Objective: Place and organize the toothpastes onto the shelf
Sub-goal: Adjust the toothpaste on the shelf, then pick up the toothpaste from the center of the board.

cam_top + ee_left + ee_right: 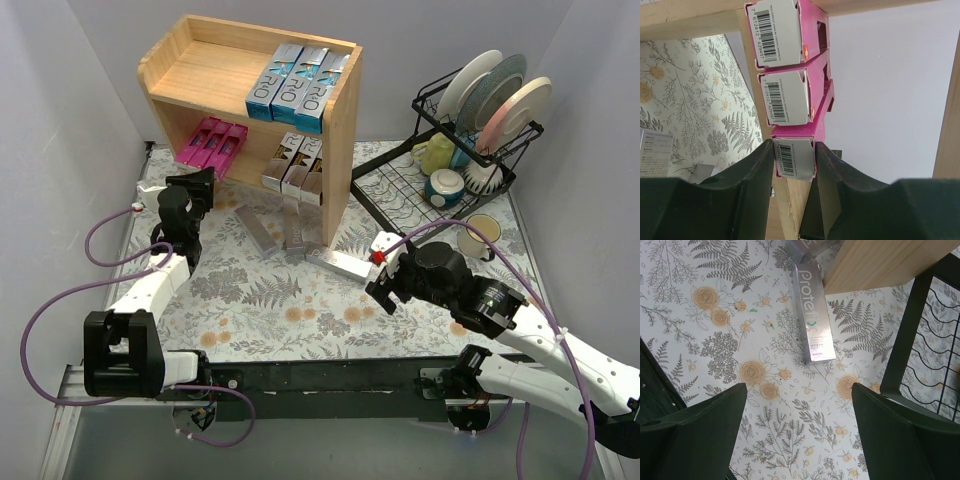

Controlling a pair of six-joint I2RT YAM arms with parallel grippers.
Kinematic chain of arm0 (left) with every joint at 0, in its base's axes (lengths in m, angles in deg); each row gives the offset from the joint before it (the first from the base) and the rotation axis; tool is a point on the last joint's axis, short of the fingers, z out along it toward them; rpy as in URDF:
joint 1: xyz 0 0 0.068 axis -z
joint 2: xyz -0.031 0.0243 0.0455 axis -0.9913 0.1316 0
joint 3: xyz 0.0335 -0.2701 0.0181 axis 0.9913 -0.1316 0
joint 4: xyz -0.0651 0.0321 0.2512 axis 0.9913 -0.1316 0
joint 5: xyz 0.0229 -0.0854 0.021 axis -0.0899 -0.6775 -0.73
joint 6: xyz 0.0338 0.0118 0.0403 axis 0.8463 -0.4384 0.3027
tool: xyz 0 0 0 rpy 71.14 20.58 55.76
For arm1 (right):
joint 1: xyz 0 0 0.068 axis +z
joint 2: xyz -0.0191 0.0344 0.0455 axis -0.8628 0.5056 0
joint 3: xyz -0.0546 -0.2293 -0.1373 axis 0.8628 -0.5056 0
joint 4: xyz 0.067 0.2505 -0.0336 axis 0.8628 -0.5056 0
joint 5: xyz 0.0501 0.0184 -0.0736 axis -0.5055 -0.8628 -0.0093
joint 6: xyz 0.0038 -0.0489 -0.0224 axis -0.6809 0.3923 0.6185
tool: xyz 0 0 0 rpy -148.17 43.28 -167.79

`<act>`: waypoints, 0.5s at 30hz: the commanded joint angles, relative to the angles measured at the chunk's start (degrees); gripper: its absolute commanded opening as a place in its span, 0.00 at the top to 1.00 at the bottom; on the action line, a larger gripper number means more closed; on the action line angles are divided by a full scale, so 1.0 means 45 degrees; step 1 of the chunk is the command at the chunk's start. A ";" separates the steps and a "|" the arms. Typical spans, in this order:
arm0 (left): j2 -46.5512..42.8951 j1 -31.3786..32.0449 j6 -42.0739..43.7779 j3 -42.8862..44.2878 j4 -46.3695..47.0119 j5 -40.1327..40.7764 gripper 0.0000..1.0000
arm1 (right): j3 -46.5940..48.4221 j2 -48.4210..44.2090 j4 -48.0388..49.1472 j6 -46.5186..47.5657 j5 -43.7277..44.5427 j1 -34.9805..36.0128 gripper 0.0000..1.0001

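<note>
White arm links [150, 290]; black joints [120, 350]; purple cables [24, 355]; dark tool fingers [695, 430].

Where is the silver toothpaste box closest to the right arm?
Top view: the silver cardboard toothpaste box lies flat, right of centre, beside the wooden shelf's right foot, just ahead of the right pincer.

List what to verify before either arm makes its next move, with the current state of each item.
1. Left gripper clamped on the pink box: ok, it presses both sides of the box end.
2. That box flush with the neighbouring pink boxes on the shelf: cannot tell.
3. Right gripper open: ok.
4. Silver box inside the right gripper's span: not ok, it lies ahead of it.
5. Silver box apart from the shelf's side panel: cannot tell, its far end sits right by the panel.
</note>
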 commanded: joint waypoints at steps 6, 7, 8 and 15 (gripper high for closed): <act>0.0128 -0.0064 -0.1081 0.0232 -0.0289 0.0394 0.51 | -0.0037 -0.0155 0.0538 -0.0002 0.0189 -0.0067 0.06; 0.0089 -0.0064 -0.1022 0.0232 -0.0309 0.0413 0.47 | -0.0037 -0.0136 0.0538 -0.0002 0.0189 -0.0067 0.06; 0.0011 -0.0064 -0.0906 0.0194 -0.0348 0.0433 0.45 | -0.0018 -0.0136 0.0499 -0.0022 0.0189 -0.0067 0.07; -0.1063 -0.0064 0.0088 0.0154 -0.1264 0.0823 0.31 | 0.0138 -0.0116 0.0401 -0.0041 0.0111 -0.0067 0.07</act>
